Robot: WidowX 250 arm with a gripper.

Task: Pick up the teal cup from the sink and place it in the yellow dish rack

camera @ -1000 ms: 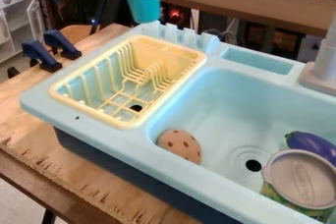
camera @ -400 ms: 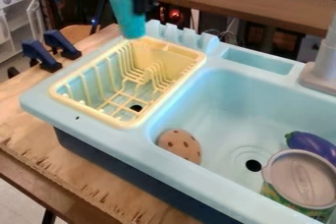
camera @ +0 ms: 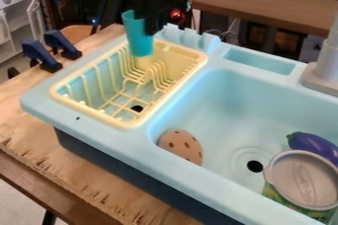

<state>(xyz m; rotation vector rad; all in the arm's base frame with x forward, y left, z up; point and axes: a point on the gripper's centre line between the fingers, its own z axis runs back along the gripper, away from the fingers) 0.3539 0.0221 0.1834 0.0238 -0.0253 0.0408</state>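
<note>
camera view, black tool (camera: 154, 25) closed around teal cup (camera: 137, 36), over yellow rack (camera: 123, 123)

Sink unit, light blue, rectangular basin (camera: 228, 101): moulded plastic by look, smooth, soft sheen on the inner walls. Lower body, dark blue (camera: 99, 156): plastic look, duller. Pale yellow slatted dish rack (camera: 168, 59): plastic, smooth, low gloss. Turquoise tapered cup (camera: 139, 39): opaque plastic look, smooth, near matt. Round brown dark-spotted piece (camera: 181, 146): matt. Purple elongated toy eggplant (camera: 315, 147): smooth, glossy, plastic look, bright highlights. Grey round-topped container (camera: 305, 179): smooth top, slight sheen; metal or plastic, cannot tell. Grey upright faucet (camera: 328, 66): plastic look, satin. Light brown table (camera: 99, 182): wood, visible grain, rough splintered marks along the front edge.
</note>
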